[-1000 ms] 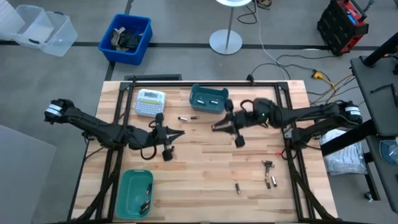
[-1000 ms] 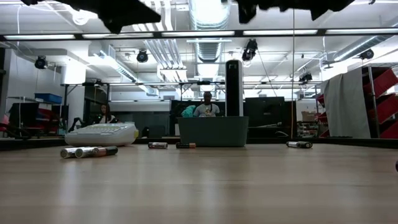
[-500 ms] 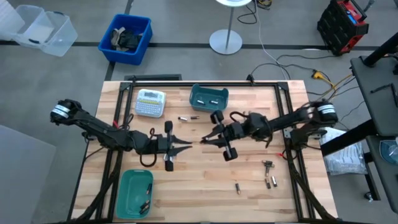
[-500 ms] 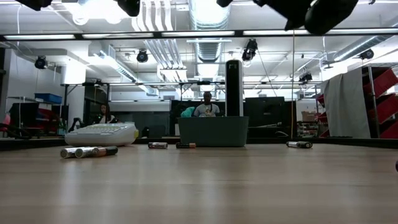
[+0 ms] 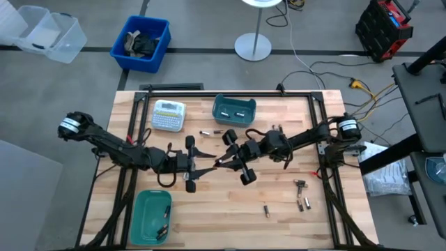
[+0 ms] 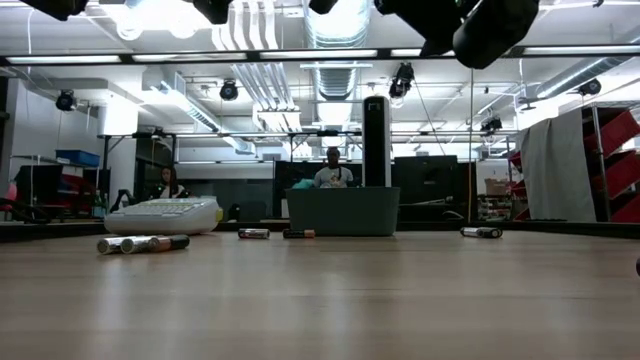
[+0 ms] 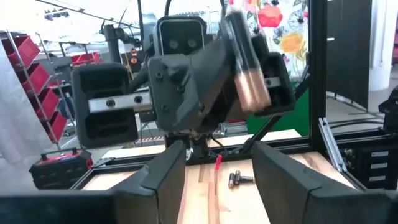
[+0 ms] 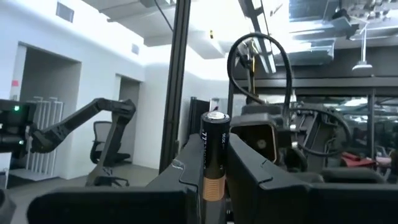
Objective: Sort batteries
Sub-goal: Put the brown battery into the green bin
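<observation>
Both my arms reach to frame center in the high view, tips facing, nearly touching. Right gripper [image 5: 221,162] clamped on a battery [image 8: 214,155], upright between the fingers. Left gripper [image 5: 208,166] fingers spread apart.

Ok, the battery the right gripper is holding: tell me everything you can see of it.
The battery is a small cylinder, black over most of its length with a copper-coloured band at one end and a silvery metal cap at the other; pale lettering runs along its side. It stands between the fingers of the right gripper, clamped around its black part, above mid-table. In the left wrist view it shows tilted, facing the open left gripper, which does not touch it.
</observation>
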`<state>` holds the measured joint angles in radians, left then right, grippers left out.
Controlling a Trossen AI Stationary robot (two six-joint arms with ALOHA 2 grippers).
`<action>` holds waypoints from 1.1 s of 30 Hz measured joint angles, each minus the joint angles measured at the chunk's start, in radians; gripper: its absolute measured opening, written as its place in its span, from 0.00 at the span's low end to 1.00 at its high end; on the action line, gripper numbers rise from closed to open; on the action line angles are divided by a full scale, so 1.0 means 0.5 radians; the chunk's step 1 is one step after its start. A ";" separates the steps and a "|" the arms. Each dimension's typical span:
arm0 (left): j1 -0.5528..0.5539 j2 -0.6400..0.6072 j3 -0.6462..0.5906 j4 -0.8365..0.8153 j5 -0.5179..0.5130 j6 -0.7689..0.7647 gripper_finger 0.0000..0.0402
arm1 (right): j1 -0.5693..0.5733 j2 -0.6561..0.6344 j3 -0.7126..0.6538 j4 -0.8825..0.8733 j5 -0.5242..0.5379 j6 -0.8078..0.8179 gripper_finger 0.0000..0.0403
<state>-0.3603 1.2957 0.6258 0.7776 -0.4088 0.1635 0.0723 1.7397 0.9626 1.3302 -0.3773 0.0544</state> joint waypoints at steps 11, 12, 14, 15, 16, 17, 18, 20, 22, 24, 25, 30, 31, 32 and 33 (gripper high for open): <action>-0.002 -0.008 0.010 0.161 0.144 -0.053 0.43 | -0.001 -0.006 0.029 -0.141 0.010 -0.043 0.09; -0.002 -0.007 0.015 0.154 0.149 -0.053 0.43 | -0.001 -0.006 0.029 -0.141 0.017 -0.051 0.09; -0.002 -0.007 0.024 0.150 0.189 -0.055 0.43 | -0.001 -0.006 0.029 -0.138 0.022 -0.058 0.09; -0.002 -0.007 0.026 0.155 0.207 -0.068 0.43 | -0.001 -0.006 0.029 -0.139 0.022 -0.057 0.09; -0.002 -0.007 0.027 0.154 0.209 -0.084 0.43 | -0.001 -0.006 0.029 -0.141 0.021 -0.057 0.09; -0.002 -0.007 0.027 0.153 0.209 -0.099 0.43 | -0.001 -0.006 0.029 -0.143 0.021 -0.058 0.09; -0.002 -0.007 0.028 0.152 0.209 -0.110 0.43 | -0.001 -0.006 0.029 -0.141 0.022 -0.059 0.09; -0.002 -0.007 0.028 0.151 0.209 -0.142 0.43 | -0.001 -0.006 0.029 -0.140 0.022 -0.060 0.09; -0.002 -0.007 0.028 0.145 0.208 -0.158 0.42 | -0.001 -0.006 0.029 -0.143 0.022 -0.060 0.09; -0.002 -0.007 0.029 0.145 0.208 -0.169 0.40 | -0.001 -0.006 0.029 -0.142 0.022 -0.062 0.09; -0.002 -0.007 0.030 0.144 0.208 -0.184 0.40 | -0.001 -0.006 0.029 -0.141 0.022 -0.064 0.09; 0.001 -0.007 0.030 0.123 0.031 -0.291 0.38 | -0.001 -0.006 0.029 -0.141 0.067 -0.069 0.09; 0.001 -0.007 0.031 0.113 0.011 -0.294 0.38 | -0.001 -0.006 0.028 -0.142 0.082 -0.075 0.09; 0.001 -0.007 0.031 0.101 0.007 -0.294 0.38 | -0.002 -0.006 0.028 -0.142 0.088 -0.085 0.09; 0.001 -0.007 0.031 0.094 0.006 -0.294 0.38 | -0.002 -0.006 0.028 -0.143 0.093 -0.087 0.09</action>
<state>-0.3599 1.2922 0.6411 0.8244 -0.4057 0.0166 0.0711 1.7367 0.9768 1.2589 -0.3310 0.0109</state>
